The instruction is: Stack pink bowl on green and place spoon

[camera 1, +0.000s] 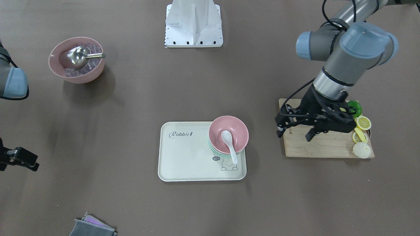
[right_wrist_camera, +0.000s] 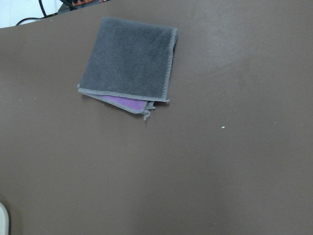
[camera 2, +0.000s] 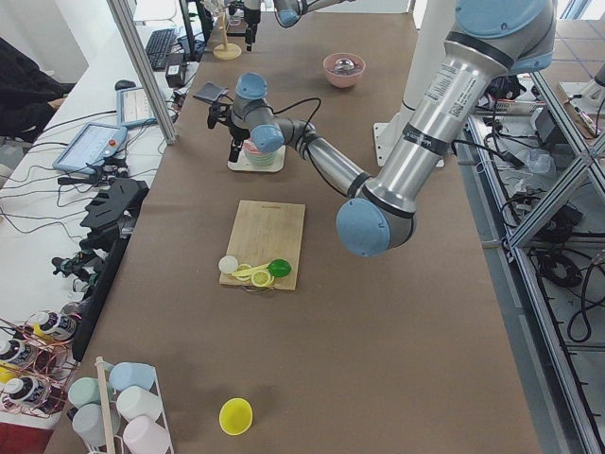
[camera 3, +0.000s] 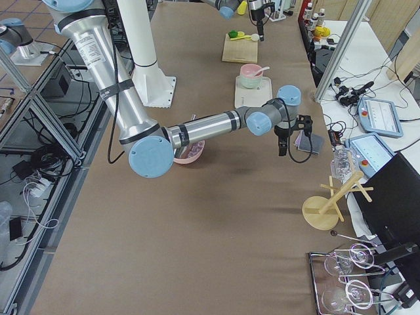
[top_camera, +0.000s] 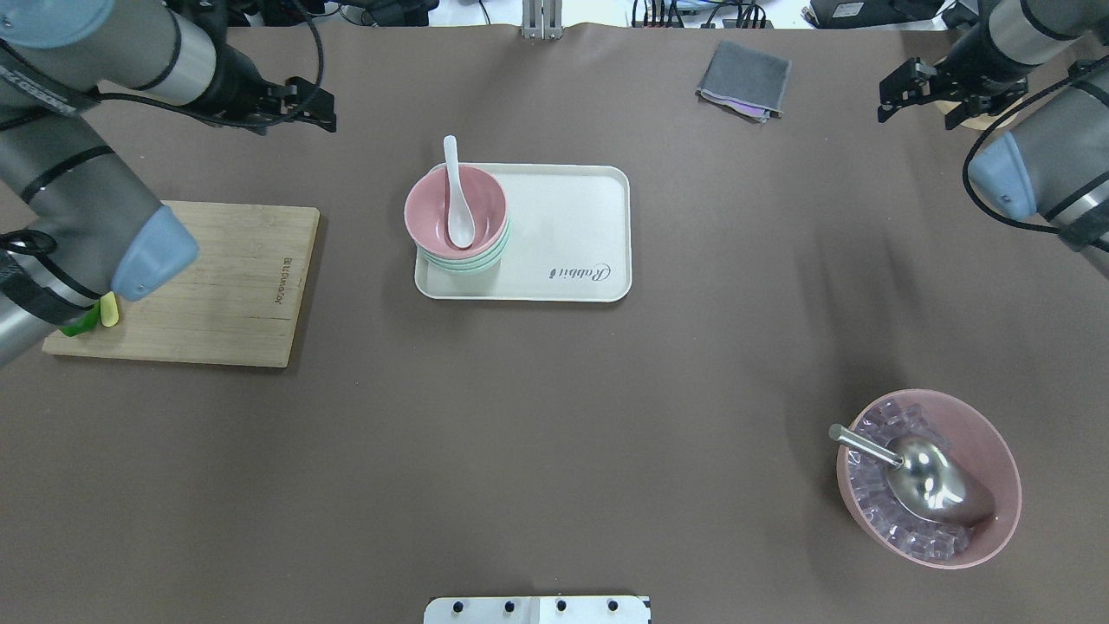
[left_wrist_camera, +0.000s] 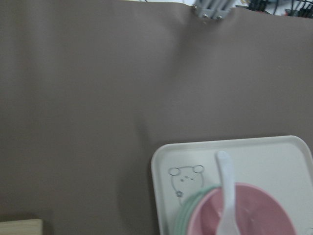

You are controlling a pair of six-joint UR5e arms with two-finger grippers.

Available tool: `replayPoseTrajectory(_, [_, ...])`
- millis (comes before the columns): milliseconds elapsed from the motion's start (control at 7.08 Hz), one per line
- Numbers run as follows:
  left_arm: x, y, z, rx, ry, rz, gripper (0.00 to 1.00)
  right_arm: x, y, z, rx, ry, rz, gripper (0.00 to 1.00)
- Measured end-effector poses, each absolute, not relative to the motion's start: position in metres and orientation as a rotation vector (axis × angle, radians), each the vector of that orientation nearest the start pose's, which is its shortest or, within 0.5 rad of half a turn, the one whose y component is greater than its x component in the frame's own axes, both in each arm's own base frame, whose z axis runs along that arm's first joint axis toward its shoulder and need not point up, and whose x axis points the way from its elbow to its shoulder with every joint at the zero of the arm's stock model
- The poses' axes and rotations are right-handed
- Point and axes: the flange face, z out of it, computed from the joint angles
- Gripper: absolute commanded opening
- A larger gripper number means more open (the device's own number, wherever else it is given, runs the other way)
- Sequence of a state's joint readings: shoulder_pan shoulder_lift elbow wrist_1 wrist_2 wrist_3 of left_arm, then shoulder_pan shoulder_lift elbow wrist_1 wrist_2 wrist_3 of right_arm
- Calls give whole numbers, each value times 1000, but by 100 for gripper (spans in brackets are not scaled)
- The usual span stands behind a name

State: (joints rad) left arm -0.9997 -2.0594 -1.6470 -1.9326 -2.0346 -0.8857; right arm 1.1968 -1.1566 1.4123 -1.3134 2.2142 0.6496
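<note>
Seems finished, only withdrawal remaining.
Shows left claw (camera 1: 294, 133) released and empty, pink bowl (top_camera: 485, 208) sitting on green (top_camera: 459, 263) with spoon (top_camera: 455, 208) inside, right claw (top_camera: 918, 108) released over desk (top_camera: 554, 416); calls for nothing beyond backing both claws away.

The green bowls (top_camera: 459, 265) are largely hidden beneath the pink bowl (top_camera: 485, 204); in the left wrist view, the spoon (left_wrist_camera: 224, 176) is blurred and cut off below.
</note>
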Motion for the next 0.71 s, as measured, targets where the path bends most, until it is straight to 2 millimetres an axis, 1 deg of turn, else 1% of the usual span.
replayPoseTrajectory(141, [234,-619,339,410,800,10,98,-152,-643,514,113,-734,44,100])
replayPoseTrajectory(282, [187,-625,390,399,695,90,98,-128,-629,547,100,-704,13,100])
replayPoseTrajectory(424, [149,-629,436,355,648,110,98,-106,-619,569,86,-691,-10,100])
replayPoseTrajectory(565, [113,-636,480,295,650,93,98,-79,-613,585,71,-674,-57,100])
replayPoseTrajectory(706, [74,-642,513,265,666,97,98,-46,-606,603,54,-666,-137,100])
